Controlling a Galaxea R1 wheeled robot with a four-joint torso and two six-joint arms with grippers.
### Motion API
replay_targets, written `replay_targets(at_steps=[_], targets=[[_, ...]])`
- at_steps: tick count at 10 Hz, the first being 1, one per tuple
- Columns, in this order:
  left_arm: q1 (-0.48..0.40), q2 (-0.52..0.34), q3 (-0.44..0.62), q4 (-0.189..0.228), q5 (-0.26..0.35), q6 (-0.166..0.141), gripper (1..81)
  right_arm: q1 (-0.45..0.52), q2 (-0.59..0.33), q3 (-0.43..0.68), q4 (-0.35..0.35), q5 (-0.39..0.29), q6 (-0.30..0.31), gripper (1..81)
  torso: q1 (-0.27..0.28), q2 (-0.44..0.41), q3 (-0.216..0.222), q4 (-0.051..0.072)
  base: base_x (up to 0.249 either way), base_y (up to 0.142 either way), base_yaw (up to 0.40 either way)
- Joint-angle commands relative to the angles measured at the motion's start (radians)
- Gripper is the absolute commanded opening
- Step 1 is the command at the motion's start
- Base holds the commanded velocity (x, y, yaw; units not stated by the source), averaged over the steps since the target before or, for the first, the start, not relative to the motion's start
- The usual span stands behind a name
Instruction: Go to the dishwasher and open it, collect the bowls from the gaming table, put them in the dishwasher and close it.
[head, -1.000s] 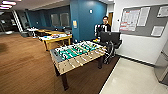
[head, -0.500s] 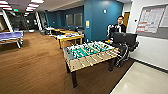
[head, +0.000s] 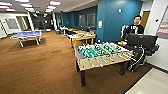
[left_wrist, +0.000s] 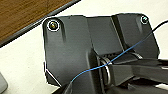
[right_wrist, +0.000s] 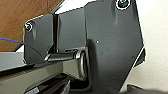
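The foosball table (head: 101, 56) has a green pitch, pale wood sides and dark legs; behind it the gaming table (head: 82, 37) shows yellow sides and legs under a white top. A ping-pong table (head: 26, 35) is blue on pale legs. The carpet (head: 37, 67) is brown with a fine streaked grain, the wall (head: 112, 17) deep teal, the person's (head: 133, 27) top black and white, the chair (head: 142, 42) black

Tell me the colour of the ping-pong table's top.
Blue, on the ping-pong table far off on the brown floor; the head view shows it best.
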Motion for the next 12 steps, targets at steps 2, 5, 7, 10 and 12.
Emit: replay_targets(at_steps=[2, 5, 7, 10, 12], targets=[[-0.04, -0.008, -0.003, 0.011, 0.052, 0.002, 81.1, 0.044, 0.006, 0.005, -0.007, -0.062, -0.003, 81.1, 0.0, 0.0, 0.0, 0.0, 0.0, 0.0, 0.353], [-0.04, -0.008, -0.003, 0.007, 0.053, 0.002, 81.1, 0.041, 0.006, 0.005, -0.007, -0.062, -0.003, 81.1, 0.0, 0.0, 0.0, 0.0, 0.0, 0.0, 0.347], [-0.041, -0.008, -0.003, 0.003, 0.052, 0.002, 81.1, 0.043, 0.006, 0.005, -0.009, -0.062, -0.003, 81.1, 0.0, 0.0, 0.0, 0.0, 0.0, 0.0, 0.347], [-0.041, -0.01, -0.003, 0.001, 0.053, 0.002, 81.1, 0.043, 0.007, 0.005, -0.01, -0.062, -0.005, 81.1, 0.0, 0.0, 0.0, 0.0, 0.0, 0.0, 0.342], [-0.041, -0.008, -0.003, 0.001, 0.053, 0.002, 81.1, 0.041, 0.007, 0.005, -0.017, -0.062, -0.003, 81.1, 0.0, 0.0, 0.0, 0.0, 0.0, 0.0, 0.294]])
